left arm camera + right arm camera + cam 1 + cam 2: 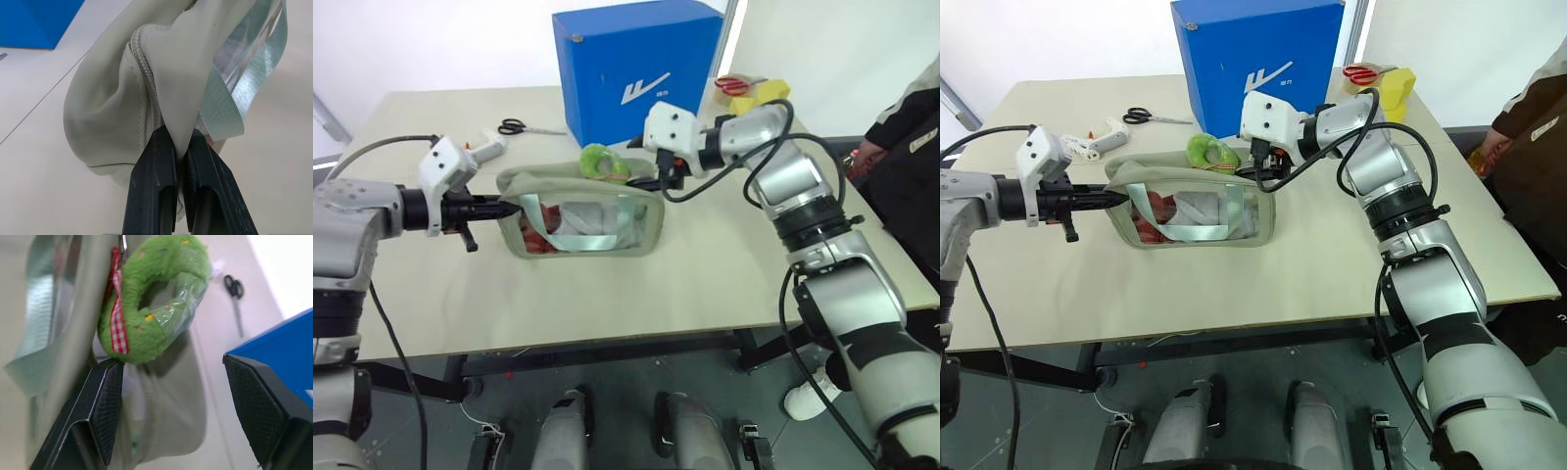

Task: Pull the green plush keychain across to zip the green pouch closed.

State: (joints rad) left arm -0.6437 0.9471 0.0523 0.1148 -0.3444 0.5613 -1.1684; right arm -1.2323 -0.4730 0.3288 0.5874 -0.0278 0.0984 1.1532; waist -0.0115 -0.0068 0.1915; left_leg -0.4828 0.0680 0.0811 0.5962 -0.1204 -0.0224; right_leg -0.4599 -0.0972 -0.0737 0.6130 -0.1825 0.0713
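Note:
The pale green pouch (548, 178) lies mid-table, its clear window showing red and grey contents. My left gripper (514, 208) is shut on the pouch's left end, and in the left wrist view the fingers (156, 161) pinch the fabric beside the zipper (149, 88). The green plush keychain (600, 162), a fuzzy ring with a red checked ribbon, rests on the pouch's top edge near the middle. My right gripper (651, 181) hovers open just right of it. In the right wrist view the keychain (154, 298) sits just beyond the open fingertips (110, 382), untouched.
A blue box (636, 64) stands right behind the pouch. Scissors (514, 126) and a white tool (484, 150) lie at the back left. A yellow block (764, 95) and a pair of red-handled scissors are at the back right. A person (911, 147) stands at the right.

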